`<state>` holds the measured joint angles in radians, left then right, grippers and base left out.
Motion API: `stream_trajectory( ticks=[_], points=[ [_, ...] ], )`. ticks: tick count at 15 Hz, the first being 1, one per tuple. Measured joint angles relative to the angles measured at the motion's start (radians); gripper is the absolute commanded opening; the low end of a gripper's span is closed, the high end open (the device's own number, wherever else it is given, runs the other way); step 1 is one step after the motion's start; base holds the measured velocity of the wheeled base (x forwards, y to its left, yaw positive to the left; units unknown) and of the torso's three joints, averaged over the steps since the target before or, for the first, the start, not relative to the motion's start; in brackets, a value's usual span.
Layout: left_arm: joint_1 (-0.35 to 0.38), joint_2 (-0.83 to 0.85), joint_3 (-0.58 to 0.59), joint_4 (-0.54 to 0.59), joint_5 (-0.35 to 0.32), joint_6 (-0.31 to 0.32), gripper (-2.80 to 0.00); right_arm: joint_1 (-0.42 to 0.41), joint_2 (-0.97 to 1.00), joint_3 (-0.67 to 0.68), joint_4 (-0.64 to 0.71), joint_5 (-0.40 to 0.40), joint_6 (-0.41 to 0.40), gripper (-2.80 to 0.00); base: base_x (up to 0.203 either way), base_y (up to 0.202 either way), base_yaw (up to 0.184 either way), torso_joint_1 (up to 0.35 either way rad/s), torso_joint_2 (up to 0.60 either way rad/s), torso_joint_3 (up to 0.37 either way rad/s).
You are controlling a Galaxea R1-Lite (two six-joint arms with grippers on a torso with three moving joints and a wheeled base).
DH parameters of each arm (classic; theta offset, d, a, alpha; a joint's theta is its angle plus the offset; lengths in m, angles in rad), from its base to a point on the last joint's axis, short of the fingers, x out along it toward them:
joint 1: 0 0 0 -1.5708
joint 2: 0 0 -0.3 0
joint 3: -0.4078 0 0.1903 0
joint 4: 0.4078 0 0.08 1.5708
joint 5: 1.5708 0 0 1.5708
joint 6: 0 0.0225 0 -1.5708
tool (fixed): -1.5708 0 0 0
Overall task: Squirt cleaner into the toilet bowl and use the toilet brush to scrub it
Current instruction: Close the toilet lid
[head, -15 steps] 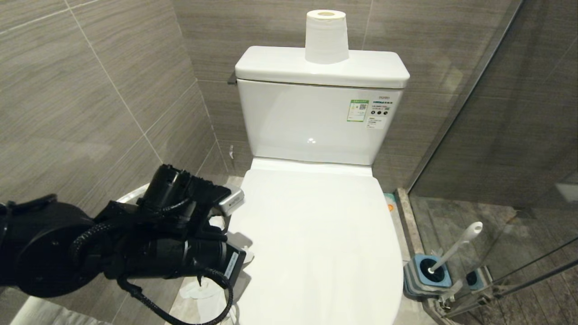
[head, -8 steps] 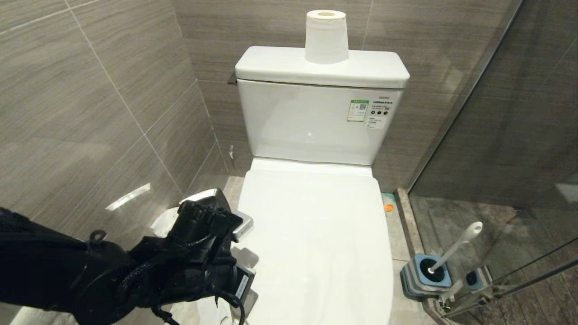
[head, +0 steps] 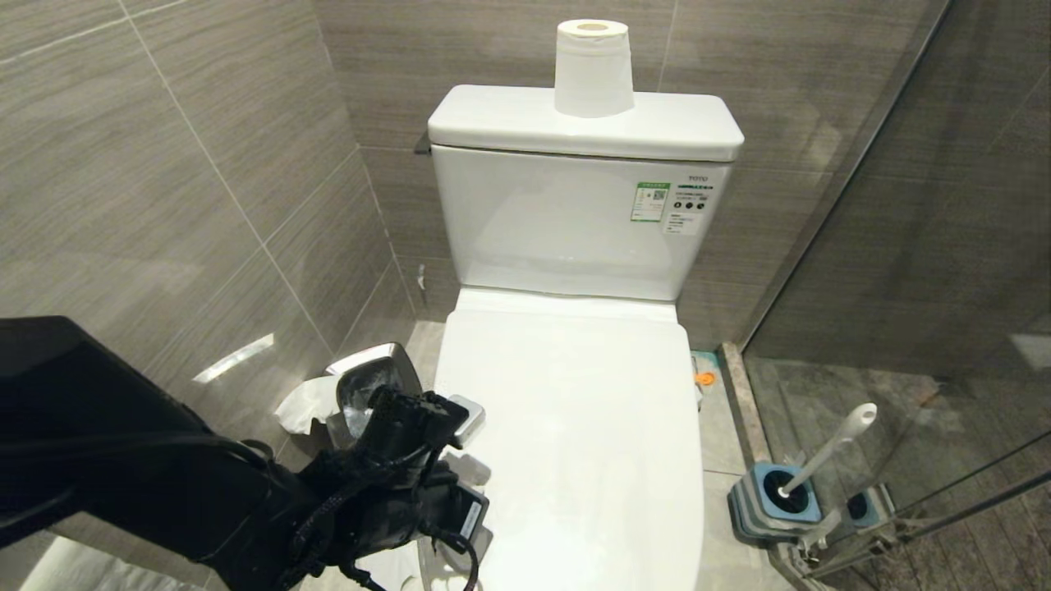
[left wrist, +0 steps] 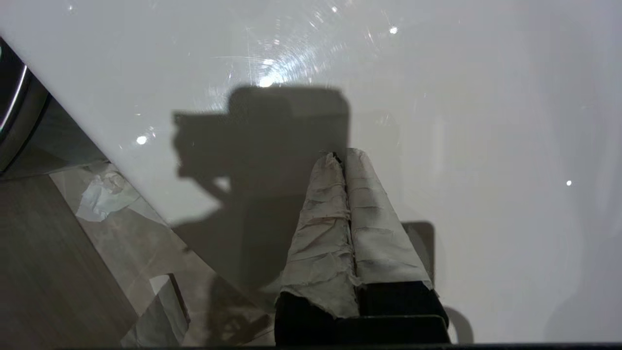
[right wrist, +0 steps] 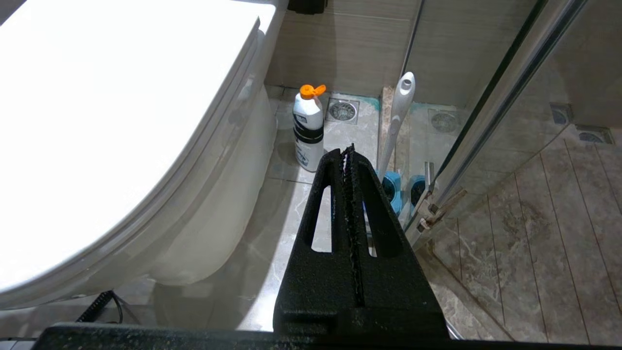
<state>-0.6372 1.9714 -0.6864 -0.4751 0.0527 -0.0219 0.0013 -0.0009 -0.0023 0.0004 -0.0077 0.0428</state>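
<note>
The toilet's white lid (head: 575,427) is down, so the toilet bowl is hidden. My left arm (head: 394,484) reaches in from the lower left. Its gripper (left wrist: 344,155), with tape-wrapped fingers, is shut on nothing just above the lid near its left edge. On the floor to the right of the toilet stands the cleaner (right wrist: 308,129), a white bottle with an orange cap. Beside it the toilet brush (head: 829,447) (right wrist: 396,121) leans in its blue holder (head: 776,492). My right gripper (right wrist: 348,148) is shut and empty, hanging low by the toilet's right side, short of the bottle.
A paper roll (head: 592,67) stands on the tank. A steel waste bin (head: 374,382) with crumpled tissue (head: 308,402) sits between the toilet and the left tiled wall. A glass shower door (head: 903,246) borders the right. A floor drain (right wrist: 343,110) lies behind the bottle.
My left arm has dropped lower and shifted right toward the lid's front left edge, uncovering the steel bin. The right arm has not moved.
</note>
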Motion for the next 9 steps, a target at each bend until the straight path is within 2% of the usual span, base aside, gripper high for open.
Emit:
stream_trajectory(
  ticks=[4,9],
  points=[
    [-0.011,-0.006,0.003,0.007,0.007,-0.022,-2.8,0.0,0.0,0.0,0.0,0.0,0.0,-2.8,0.0,0.0,0.0,0.0,0.0,0.0],
    [-0.014,-0.173,0.0,0.022,-0.001,-0.022,-2.8,0.0,0.0,0.0,0.0,0.0,0.0,-2.8,0.0,0.0,0.0,0.0,0.0,0.0]
  ],
)
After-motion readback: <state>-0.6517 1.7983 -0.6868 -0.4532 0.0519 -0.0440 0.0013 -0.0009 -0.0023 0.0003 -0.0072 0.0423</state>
